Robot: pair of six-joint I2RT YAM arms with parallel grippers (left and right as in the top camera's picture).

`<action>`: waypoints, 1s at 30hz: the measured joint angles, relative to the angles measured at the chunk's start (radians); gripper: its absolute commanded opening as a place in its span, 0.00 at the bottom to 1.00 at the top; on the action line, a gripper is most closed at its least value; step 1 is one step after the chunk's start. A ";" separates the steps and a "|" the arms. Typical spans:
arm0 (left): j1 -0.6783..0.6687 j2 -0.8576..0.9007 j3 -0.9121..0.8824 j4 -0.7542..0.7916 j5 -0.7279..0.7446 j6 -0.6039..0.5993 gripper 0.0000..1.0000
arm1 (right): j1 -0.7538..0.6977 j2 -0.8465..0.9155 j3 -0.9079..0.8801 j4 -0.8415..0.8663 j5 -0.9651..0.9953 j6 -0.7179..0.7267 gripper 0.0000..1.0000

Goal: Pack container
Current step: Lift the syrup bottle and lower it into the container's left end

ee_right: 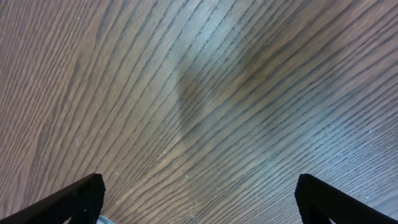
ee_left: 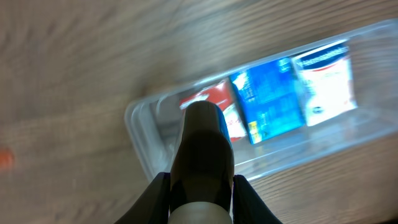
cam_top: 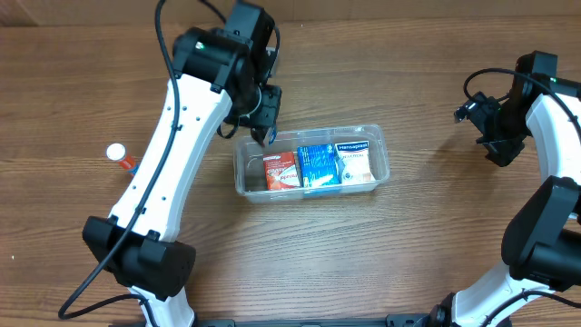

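Note:
The clear plastic container lies mid-table with a red box, a blue box and a white box side by side in it. My left gripper hovers over the container's left end and is shut on a dark bottle. In the left wrist view the gripper holds the bottle above the container's free left end, next to the red box; the blue box and white box lie beyond. My right gripper is open and empty at the far right, over bare wood.
A small white-capped bottle with an orange body lies on the table left of the left arm; it shows as an orange blur in the left wrist view. The table is brown wood.

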 measured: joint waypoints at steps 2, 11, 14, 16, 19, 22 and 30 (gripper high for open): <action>0.000 0.000 -0.084 0.016 -0.032 -0.048 0.10 | 0.000 0.000 0.000 0.001 0.000 0.000 1.00; 0.000 0.000 -0.296 0.185 -0.082 -0.081 0.15 | 0.000 0.000 0.000 0.001 0.000 0.000 1.00; 0.000 0.000 -0.329 0.228 -0.109 -0.080 0.16 | 0.000 0.000 0.000 0.000 0.000 0.000 1.00; 0.000 0.000 -0.367 0.261 -0.119 -0.080 0.16 | 0.000 0.000 0.000 0.001 0.000 0.000 1.00; 0.000 0.000 -0.410 0.282 -0.121 -0.081 0.18 | 0.000 0.000 0.000 0.000 0.000 -0.001 1.00; 0.000 0.000 -0.447 0.299 -0.121 -0.081 0.20 | 0.000 0.000 0.000 0.001 0.000 0.000 1.00; 0.000 0.000 -0.503 0.422 -0.128 -0.025 0.26 | 0.000 0.000 0.000 0.000 0.000 0.000 1.00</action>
